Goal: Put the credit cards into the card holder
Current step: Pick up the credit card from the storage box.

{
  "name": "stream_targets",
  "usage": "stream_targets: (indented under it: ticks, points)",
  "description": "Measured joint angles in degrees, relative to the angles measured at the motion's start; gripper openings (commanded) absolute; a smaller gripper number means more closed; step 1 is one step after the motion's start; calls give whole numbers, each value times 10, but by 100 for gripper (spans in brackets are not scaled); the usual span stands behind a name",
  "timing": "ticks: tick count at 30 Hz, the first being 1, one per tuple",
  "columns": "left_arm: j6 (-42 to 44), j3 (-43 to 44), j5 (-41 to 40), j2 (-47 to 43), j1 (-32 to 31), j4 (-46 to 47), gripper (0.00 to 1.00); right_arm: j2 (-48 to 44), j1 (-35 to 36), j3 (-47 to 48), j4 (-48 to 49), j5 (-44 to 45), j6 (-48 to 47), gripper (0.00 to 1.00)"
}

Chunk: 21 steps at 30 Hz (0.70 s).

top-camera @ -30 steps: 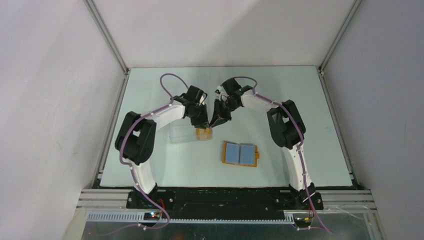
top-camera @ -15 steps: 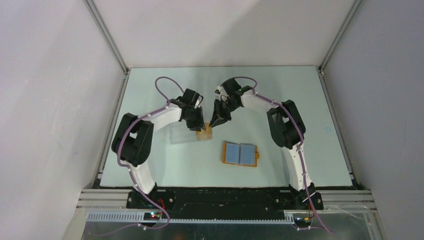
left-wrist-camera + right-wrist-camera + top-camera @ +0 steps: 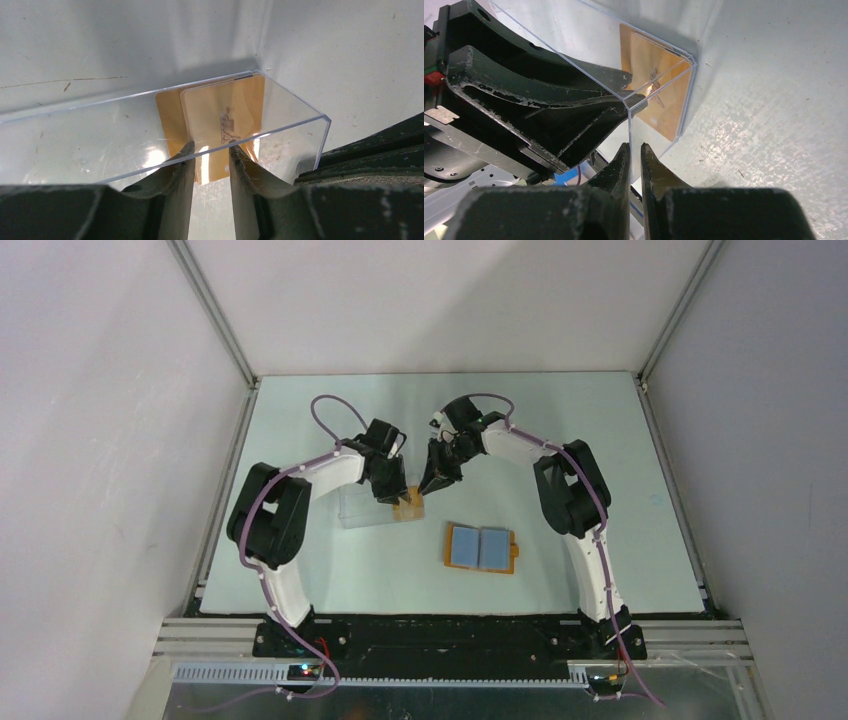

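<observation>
At the right-hand end of the clear plastic case, the credit cards lie stacked and slightly fanned, tucked into the corner where the case's end wall meets its long wall. We see at least two, and the front one sits a little to the right of the one behind.

From the left gripper the cards lie straight ahead, with their long axis running away from the jaws and not across them. The left jaws stand partly open, narrower than the card's width. Their tips sit at the near edge of the front card's face, and nothing is pinched between them.

The right gripper comes in from the other side. Its jaws are nearly closed, with the thin corner wall of the case between them, so we judge that it steadies the case. The left arm is the one placed to draw a card out.

The cards are thin, flat and tan-orange, with a small dark printed mark at the centre. They look smooth and hard to lift.

The card holder lies open on the table, blue panels up, nearer the arm bases and to the right of the case. It does not touch the case.
</observation>
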Motion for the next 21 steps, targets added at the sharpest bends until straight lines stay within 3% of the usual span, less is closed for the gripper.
stream_targets:
  ticks: [9,21]
  points:
    - [0,0,-3,4,0,2,41,0,0,0,1,-1,0,4]
    - [1,5,-7,7,-2,-9,19,0,0,0,1,-2,0,4]
